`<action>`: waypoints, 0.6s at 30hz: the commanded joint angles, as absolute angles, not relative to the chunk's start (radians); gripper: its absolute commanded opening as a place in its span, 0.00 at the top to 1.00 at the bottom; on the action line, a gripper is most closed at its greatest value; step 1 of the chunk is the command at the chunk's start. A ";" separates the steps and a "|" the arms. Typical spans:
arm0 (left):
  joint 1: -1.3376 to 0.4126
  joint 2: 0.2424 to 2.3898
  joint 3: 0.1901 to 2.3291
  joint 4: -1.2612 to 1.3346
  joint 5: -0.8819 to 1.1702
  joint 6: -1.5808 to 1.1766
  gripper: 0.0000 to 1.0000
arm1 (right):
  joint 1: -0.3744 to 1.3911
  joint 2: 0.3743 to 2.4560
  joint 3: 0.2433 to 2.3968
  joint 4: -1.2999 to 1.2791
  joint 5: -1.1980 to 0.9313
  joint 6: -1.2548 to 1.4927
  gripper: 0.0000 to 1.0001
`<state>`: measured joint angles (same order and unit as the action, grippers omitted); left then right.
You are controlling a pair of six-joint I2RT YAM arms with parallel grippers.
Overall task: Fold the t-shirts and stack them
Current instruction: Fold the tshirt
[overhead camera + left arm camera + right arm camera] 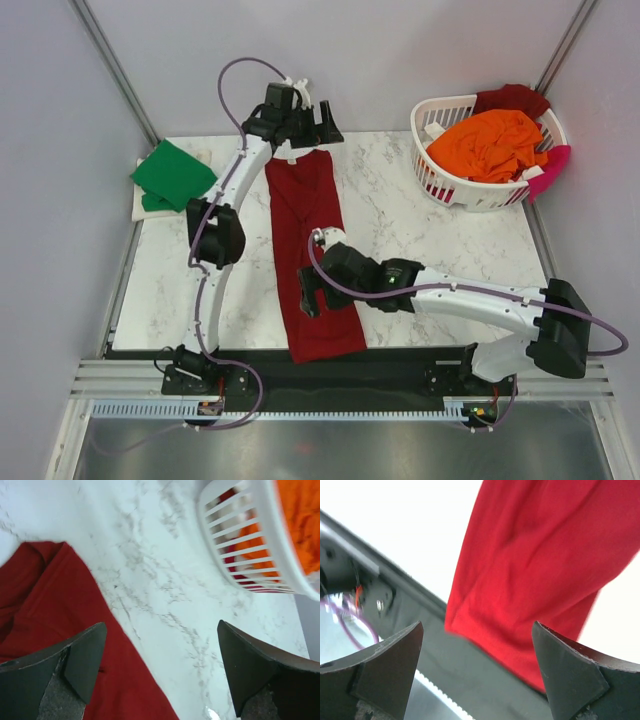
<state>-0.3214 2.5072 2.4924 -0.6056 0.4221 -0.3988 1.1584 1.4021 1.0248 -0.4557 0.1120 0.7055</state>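
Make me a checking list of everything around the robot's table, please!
Surface: white marble table, no spills seen.
Job's things: large dark red t-shirt in a long strip mid-table; green t-shirt far left; orange t-shirt, pink t-shirt and second dark red t-shirt at the basket.
Clutter: white laundry basket, far right.
Grippers: left gripper open, empty, by the strip's far end; right gripper open, empty, by its near end.
Cables: purple cables along both arms.
Surroundings: plain grey walls.

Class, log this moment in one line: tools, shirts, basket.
left tool open over dark red shirt, far end | right tool open over near end | green shirt far left | orange shirt in basket
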 commanded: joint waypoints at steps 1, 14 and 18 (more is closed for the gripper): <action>-0.319 2.229 2.427 -0.505 0.375 -0.302 0.00 | 1.086 1.388 1.136 -0.535 0.225 0.579 0.02; -0.308 1.325 1.492 -0.611 0.095 -0.325 0.00 | 0.614 1.952 1.766 -0.402 -0.107 0.342 0.08; -0.310 0.971 1.100 -0.618 0.116 -0.396 0.01 | 0.581 2.210 2.072 -0.530 -0.091 0.321 0.13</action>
